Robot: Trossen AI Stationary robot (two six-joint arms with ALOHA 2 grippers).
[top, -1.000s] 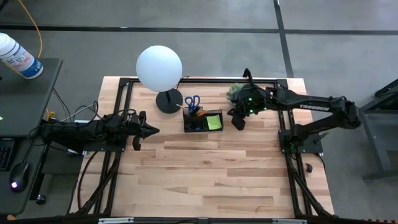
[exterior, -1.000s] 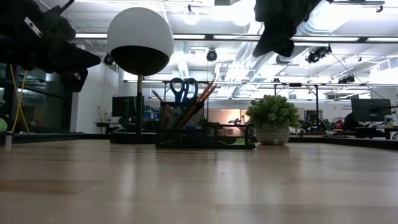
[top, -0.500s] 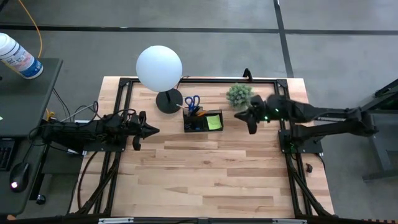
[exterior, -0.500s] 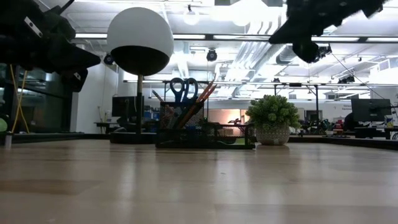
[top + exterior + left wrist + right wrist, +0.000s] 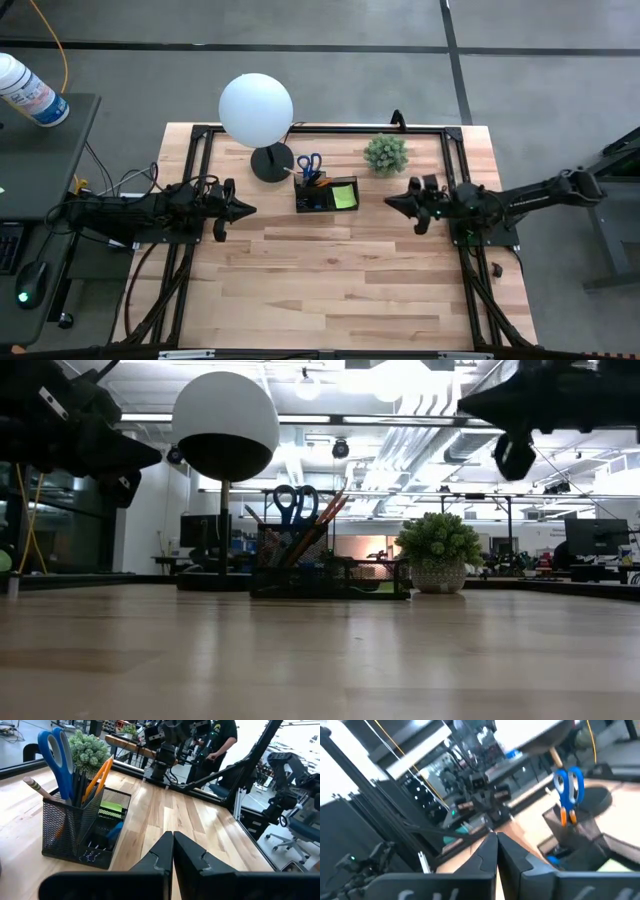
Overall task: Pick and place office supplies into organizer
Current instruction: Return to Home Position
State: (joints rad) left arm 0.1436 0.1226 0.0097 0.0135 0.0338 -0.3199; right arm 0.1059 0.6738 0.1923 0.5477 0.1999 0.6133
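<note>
Withdrawn from organizer (image 5: 318, 201), right gripper (image 5: 390, 203) held jaws pressed together, as did left gripper (image 5: 250, 209); scissors (image 5: 310, 162) stood upright, handles up.

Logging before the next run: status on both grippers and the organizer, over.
Left gripper shut, empty, left of organizer. Right gripper shut, empty, on its right. Scissors, pencils standing inside. Plant clear of both.

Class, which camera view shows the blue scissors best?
The left wrist view: the scissors stand near, handles up, in the organizer. The high view shows only the handles from above; the low and right wrist views show them farther off.
</note>
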